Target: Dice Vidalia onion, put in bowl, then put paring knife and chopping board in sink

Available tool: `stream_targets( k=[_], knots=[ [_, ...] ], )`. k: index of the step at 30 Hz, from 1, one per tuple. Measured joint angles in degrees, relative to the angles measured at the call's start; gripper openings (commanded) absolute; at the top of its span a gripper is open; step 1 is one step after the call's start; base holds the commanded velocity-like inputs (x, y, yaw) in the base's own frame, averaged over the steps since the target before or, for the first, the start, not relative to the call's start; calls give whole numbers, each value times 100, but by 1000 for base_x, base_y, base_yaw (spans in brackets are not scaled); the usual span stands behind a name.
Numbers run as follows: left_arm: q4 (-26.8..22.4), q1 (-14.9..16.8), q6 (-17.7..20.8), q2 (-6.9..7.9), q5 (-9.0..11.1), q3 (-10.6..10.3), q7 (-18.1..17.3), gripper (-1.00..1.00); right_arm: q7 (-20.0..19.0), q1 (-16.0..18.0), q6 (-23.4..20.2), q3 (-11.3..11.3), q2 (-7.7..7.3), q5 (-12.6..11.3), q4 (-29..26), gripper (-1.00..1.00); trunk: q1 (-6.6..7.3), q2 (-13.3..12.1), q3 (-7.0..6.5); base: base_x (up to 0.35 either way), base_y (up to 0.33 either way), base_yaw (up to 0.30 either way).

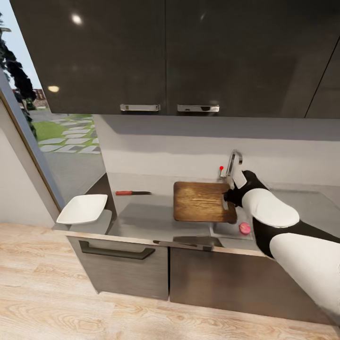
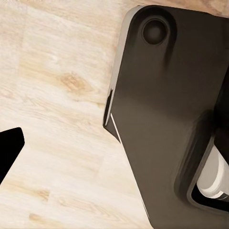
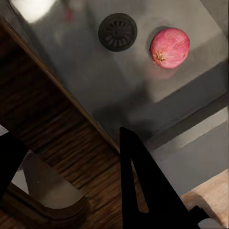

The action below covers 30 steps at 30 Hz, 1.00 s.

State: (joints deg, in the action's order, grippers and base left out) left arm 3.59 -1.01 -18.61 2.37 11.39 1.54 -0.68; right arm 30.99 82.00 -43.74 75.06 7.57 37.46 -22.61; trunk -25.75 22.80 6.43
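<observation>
The pinkish Vidalia onion (image 1: 244, 228) (image 3: 169, 47) lies in the steel sink (image 1: 221, 231) (image 3: 81, 86), near the round drain (image 3: 118, 32). The dark brown chopping board (image 1: 200, 202) (image 3: 57, 129) hangs slightly above the countertop (image 1: 141, 212), its right end over the sink, casting a shadow to its left. My right gripper (image 1: 230, 197) (image 3: 71, 138) is shut on the board's right end by the handle slot. The paring knife (image 1: 132, 192) rests on the countertop left of the board. The white bowl (image 1: 83, 208) sits at the counter's left end. One black finger (image 2: 9, 150) of my left gripper shows over the floor.
A chrome faucet (image 1: 233, 165) with a red knob (image 1: 221, 168) stands behind the sink, just beyond my right gripper. Dark wall cabinets (image 1: 165, 56) hang overhead. A window (image 1: 52, 127) is at the left. The robot's dark base (image 2: 167, 119) lies over the pale wooden floor (image 2: 52, 95).
</observation>
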Motion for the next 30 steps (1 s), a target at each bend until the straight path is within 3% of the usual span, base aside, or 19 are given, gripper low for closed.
stream_targets(
  k=[5,7,14,24,30],
  knots=[
    [0,0,0,0,0,0,0,100,428,0,231,184,238,-164,107,-100,0,0,0,0,0,0],
    [-2,0,0,0,-2,1,-2,100,630,1,299,180,237,-282,120,-100,0,0,0,0,0,0],
    [-9,0,-122,0,-9,-4,-4,100,1818,1,1071,186,237,-1297,565,-100,0,0,0,0,0,0],
    [0,0,-287,0,-8,-7,-1,100,2179,2,1205,147,237,-1356,655,-100,0,0,0,0,0,0],
    [0,0,-290,0,-8,-7,-2,100,2331,2,1533,149,237,-1362,657,-100,0,1,0,10,0,0]
  ],
)
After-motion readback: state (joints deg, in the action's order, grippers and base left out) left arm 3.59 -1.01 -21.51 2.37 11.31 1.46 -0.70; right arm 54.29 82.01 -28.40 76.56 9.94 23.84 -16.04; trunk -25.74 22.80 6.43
